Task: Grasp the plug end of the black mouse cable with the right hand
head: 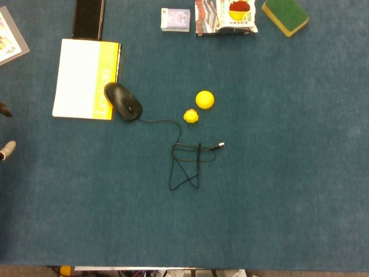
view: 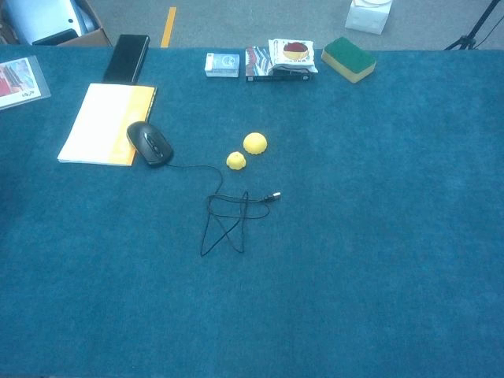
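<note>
Blue cloth covers the bench (head: 300,173); near its middle, the black mouse cable (head: 183,167) lies in loose loops. Its plug end (head: 219,145) points toward the right edge, long axis roughly along the bench's width. Only the left hand's fingertips show; the right hand is out of view, so I cannot tell its state; it must approach from the right side.

a lab workspace: blue cloth table (view: 394,236) laid with assorted props, tripod leg (view: 472,33) behind.
</note>
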